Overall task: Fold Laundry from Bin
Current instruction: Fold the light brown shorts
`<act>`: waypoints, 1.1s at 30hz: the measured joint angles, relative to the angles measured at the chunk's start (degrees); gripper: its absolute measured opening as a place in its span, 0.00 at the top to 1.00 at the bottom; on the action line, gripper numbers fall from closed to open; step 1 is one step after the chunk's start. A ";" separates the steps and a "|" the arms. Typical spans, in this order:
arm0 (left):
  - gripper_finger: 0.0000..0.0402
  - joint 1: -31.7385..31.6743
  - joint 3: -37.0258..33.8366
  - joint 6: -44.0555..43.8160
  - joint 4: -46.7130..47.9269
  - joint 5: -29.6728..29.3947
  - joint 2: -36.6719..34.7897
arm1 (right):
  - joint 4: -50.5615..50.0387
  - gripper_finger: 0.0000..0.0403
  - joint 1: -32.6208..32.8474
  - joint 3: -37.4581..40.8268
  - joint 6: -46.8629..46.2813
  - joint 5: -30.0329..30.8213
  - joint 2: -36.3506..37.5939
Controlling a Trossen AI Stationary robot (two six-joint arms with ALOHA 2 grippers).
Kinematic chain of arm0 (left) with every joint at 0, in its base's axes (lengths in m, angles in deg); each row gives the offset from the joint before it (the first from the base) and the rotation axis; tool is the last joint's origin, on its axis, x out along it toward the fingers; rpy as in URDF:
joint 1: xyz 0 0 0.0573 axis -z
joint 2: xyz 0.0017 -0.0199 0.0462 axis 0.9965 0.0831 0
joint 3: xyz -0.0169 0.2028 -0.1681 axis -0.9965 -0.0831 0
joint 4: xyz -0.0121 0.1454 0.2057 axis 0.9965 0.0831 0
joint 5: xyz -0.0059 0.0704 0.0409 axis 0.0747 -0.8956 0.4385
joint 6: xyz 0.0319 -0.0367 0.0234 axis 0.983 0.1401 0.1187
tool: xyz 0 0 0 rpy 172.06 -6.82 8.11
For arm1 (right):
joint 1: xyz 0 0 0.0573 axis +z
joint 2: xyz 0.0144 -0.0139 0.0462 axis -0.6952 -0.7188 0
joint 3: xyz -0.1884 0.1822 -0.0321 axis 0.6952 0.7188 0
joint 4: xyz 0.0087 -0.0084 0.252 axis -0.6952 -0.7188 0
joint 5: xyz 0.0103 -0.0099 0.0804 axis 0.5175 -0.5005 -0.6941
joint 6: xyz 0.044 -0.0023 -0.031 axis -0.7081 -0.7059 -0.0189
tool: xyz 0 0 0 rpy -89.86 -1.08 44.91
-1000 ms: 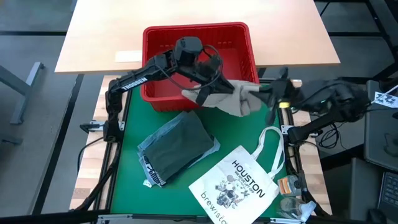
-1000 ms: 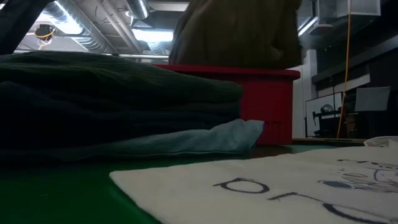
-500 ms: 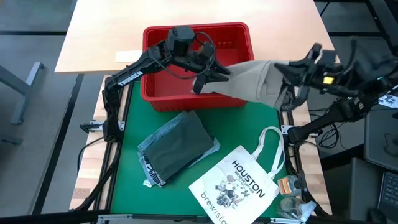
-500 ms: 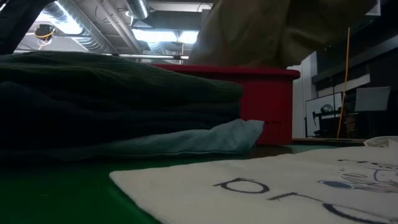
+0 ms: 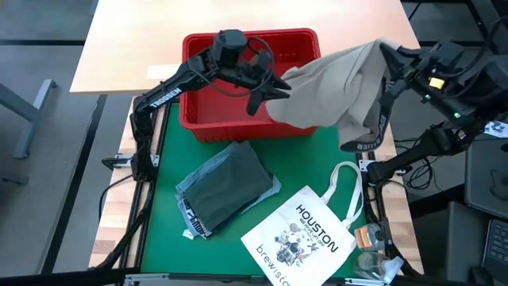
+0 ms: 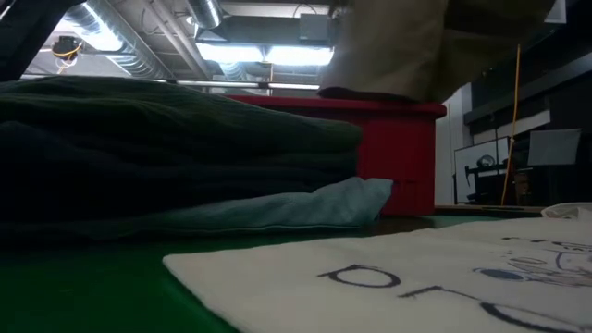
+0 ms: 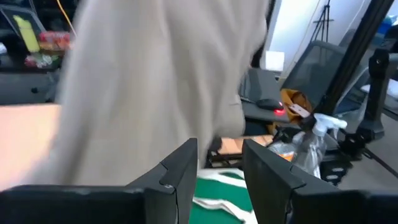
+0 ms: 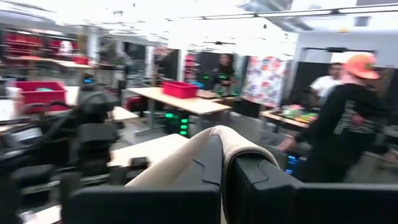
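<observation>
The right tool [image 5: 386,57] pinches the tan cloth [image 5: 333,87] up high. The left tool [image 5: 268,95] is open over the red bin [image 5: 198,119]. The cloth may slip and drop in a heap.

Ceiling ducts [image 6: 139,46], strip lights [image 6: 268,54]

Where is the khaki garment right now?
High view: the khaki garment hangs from the right gripper, draped over the bin's right end.

Robotics lab (ceiling ducts [image 6: 139,42], workbenches [image 8: 186,102])
</observation>
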 joint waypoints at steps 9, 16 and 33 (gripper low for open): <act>0.70 4.89 0.05 4.01 21.98 -12.31 0.30 | 0.24 0.99 0.00 0.00 1.39 2.24 -0.20; 0.70 12.07 0.05 6.38 30.78 -28.08 2.55 | 0.22 0.98 -0.02 0.00 1.39 2.25 -0.23; 0.70 21.36 -0.01 -7.02 24.31 -33.77 20.72 | -0.45 0.98 -0.01 0.04 1.42 2.23 -0.26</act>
